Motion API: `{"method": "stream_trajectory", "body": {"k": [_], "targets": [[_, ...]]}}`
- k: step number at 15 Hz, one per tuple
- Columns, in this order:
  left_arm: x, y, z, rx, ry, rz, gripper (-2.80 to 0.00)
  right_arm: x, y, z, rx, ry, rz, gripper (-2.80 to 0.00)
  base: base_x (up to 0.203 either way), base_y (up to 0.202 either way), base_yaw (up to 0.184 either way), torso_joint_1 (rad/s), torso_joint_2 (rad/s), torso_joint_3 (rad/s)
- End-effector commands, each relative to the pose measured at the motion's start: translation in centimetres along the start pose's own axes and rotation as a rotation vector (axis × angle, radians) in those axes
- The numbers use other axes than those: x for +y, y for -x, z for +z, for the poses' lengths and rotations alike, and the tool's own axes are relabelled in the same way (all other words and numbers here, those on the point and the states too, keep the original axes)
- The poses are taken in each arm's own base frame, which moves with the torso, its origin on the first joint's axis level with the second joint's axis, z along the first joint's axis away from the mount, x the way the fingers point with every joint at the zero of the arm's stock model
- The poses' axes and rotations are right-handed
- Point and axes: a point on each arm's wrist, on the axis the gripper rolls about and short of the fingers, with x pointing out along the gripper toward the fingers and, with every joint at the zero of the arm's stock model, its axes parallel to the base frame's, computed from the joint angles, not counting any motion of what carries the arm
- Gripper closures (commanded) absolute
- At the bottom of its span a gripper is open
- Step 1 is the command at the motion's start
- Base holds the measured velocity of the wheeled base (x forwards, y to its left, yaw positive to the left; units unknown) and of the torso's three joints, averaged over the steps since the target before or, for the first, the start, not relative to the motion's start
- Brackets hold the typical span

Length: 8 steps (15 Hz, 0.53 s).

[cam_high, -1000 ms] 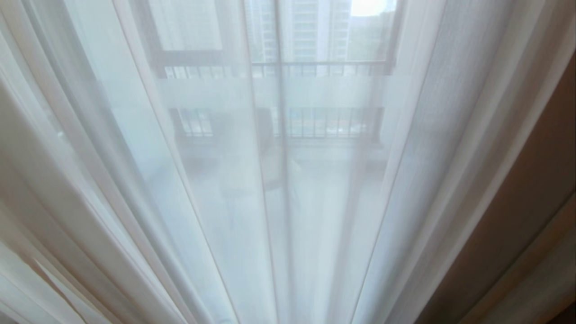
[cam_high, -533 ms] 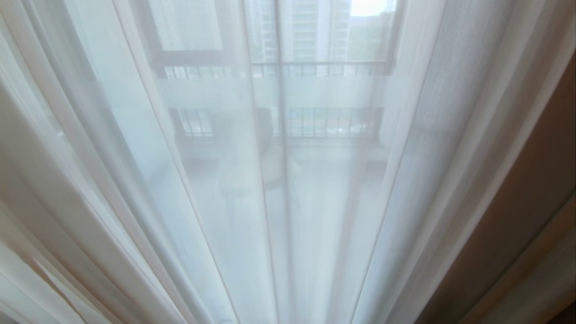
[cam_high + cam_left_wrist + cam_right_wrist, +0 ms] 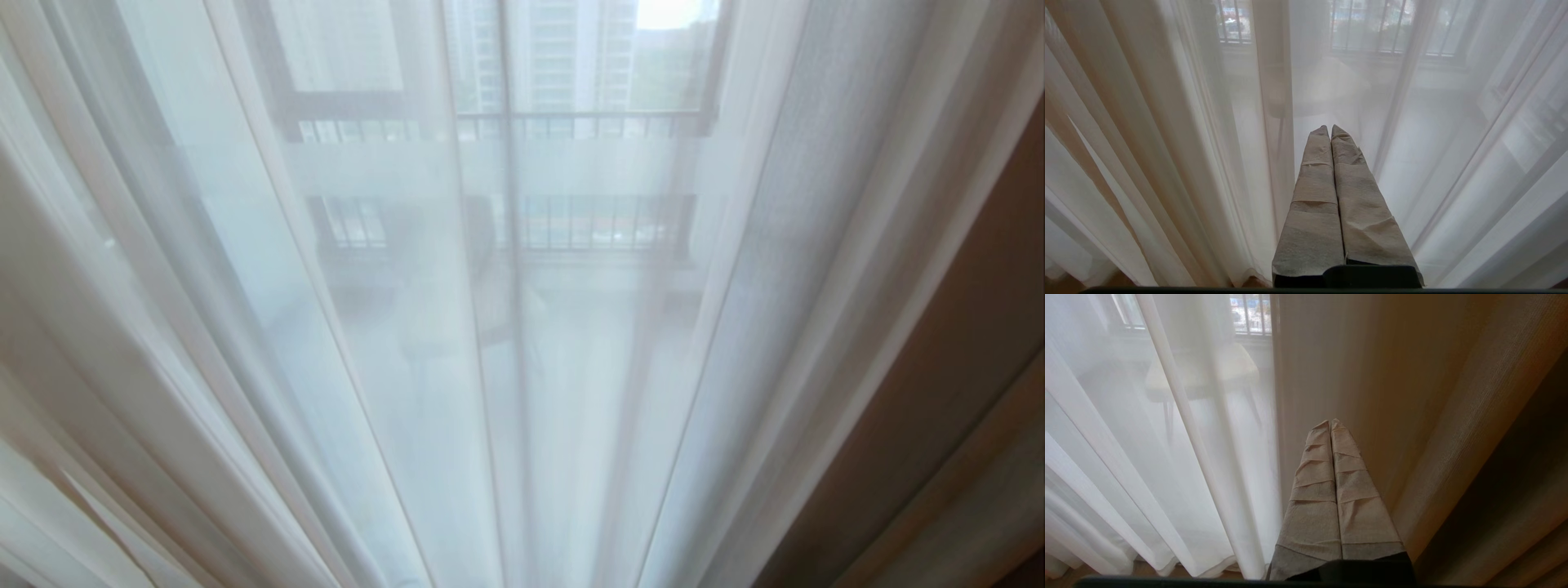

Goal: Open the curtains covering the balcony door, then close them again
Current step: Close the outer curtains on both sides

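Sheer white curtains (image 3: 392, 343) fill nearly our whole head view, hanging in long pleats across the balcony door (image 3: 506, 163), whose dark frame and a barred railing (image 3: 604, 220) show blurred through the fabric. On our right edge we see the thick beige curtain layer (image 3: 939, 367) bunched in folds. Neither arm shows in head view.

Left wrist view: left gripper (image 3: 1330, 130) has both tape-wrapped fingers (image 3: 1316, 179) pressed flat together, nothing between them, tips aimed at the sheer; we can't tell whether they touch it.

Right wrist view: right gripper (image 3: 1330, 424) likewise fully closed and empty, pointing at the seam where the sheer meets the beige drape (image 3: 1372, 375). Contact unclear there too.
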Motion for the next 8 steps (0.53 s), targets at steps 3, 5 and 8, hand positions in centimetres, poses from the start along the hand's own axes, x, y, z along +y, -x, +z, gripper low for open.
{"method": "stream_trajectory", "body": {"k": [3,5,8], "targets": [[0.0,0.0,0.0,-0.001,0.001,0.001,0.00,0.0,0.0,0.0,0.000,0.009,-0.001,0.00,0.000,0.000,0.000,0.000,0.00,0.000],[0.0,0.0,0.0,-0.001,0.001,0.002,0.00,0.0,-0.2,0.3,0.028,0.016,-0.003,0.00,0.000,0.000,0.000,0.000,0.00,0.000],[0.0,0.0,0.0,-0.001,0.001,0.002,0.00,-0.1,-0.5,2.3,0.040,0.010,-0.011,0.00,0.000,0.000,0.000,0.000,0.00,0.000]]}}
